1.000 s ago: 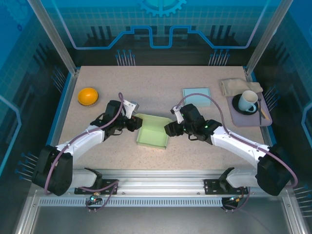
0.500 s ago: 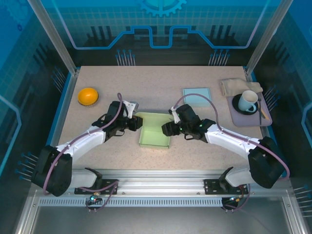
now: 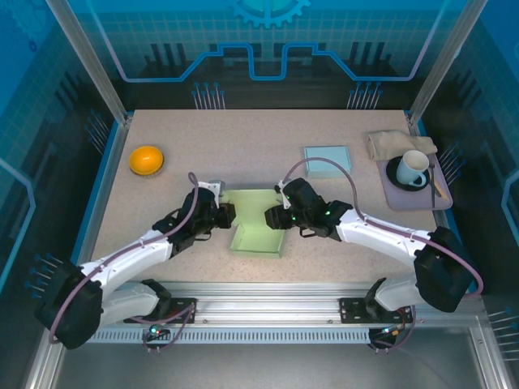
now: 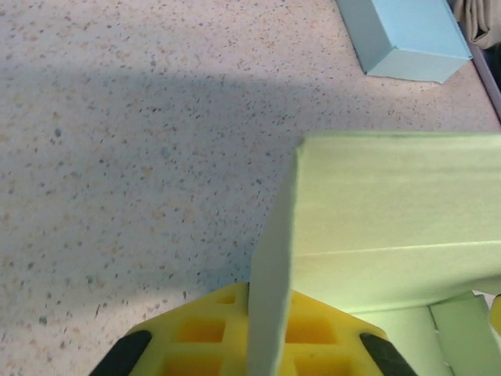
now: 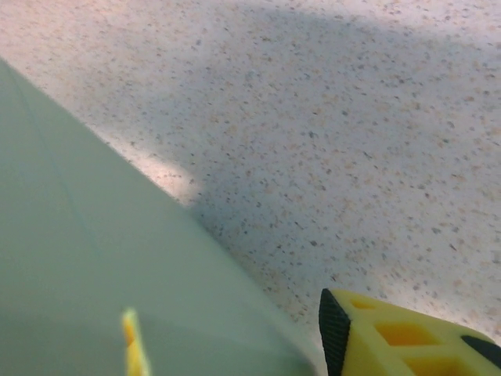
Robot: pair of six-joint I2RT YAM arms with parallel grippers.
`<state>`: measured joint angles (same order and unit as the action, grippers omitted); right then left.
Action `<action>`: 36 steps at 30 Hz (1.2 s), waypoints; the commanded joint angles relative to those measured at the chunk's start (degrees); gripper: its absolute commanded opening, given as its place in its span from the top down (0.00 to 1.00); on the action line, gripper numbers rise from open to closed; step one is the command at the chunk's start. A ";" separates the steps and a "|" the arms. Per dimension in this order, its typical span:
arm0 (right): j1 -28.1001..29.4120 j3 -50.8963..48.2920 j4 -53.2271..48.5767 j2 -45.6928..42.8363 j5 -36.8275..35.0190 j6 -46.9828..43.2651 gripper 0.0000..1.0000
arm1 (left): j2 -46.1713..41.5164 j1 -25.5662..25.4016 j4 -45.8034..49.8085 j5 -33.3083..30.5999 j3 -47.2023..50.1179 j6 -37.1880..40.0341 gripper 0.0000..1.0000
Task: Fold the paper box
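Two robot grippers flank a pale green, half-folded paper box [image 3: 258, 228] in the middle of the speckled worktop [image 3: 243, 146].
The open-topped box lies between the arms. The left gripper [image 3: 229, 215] is pressed together on the upright left wall, pinching it. The right gripper [image 3: 272, 217] sits at the right wall; it is not pinching it. Each arm is nearest its own wall.
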<state>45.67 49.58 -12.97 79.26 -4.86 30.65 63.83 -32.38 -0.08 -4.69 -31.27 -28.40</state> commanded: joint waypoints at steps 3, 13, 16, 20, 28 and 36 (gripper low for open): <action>0.68 3.82 -7.26 0.04 -6.63 -1.34 0.47 | -3.29 -5.41 -0.12 -14.59 0.70 3.04 0.97; -1.14 9.55 -13.91 -1.68 -2.02 -17.90 0.38 | -2.07 -8.90 2.36 -16.88 -0.97 13.11 0.97; -2.85 9.40 -14.04 -2.10 2.95 -24.81 0.38 | -2.29 -8.84 1.97 -15.84 -0.98 14.65 0.97; -5.02 9.46 -14.26 -1.32 4.99 -28.54 0.45 | -2.69 -8.99 1.92 -15.36 -1.00 15.00 0.97; -5.50 8.43 -13.52 0.66 5.08 -24.54 0.49 | -3.41 -8.97 1.38 -16.41 -0.99 13.79 0.96; -5.50 6.23 -10.15 1.24 6.44 -18.35 0.68 | -3.28 -8.99 0.87 -16.84 -1.52 13.36 0.96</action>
<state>40.56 56.53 -24.82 80.07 -0.34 9.02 61.76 -40.84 1.67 -20.10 -30.98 -14.85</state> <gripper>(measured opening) 0.352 0.058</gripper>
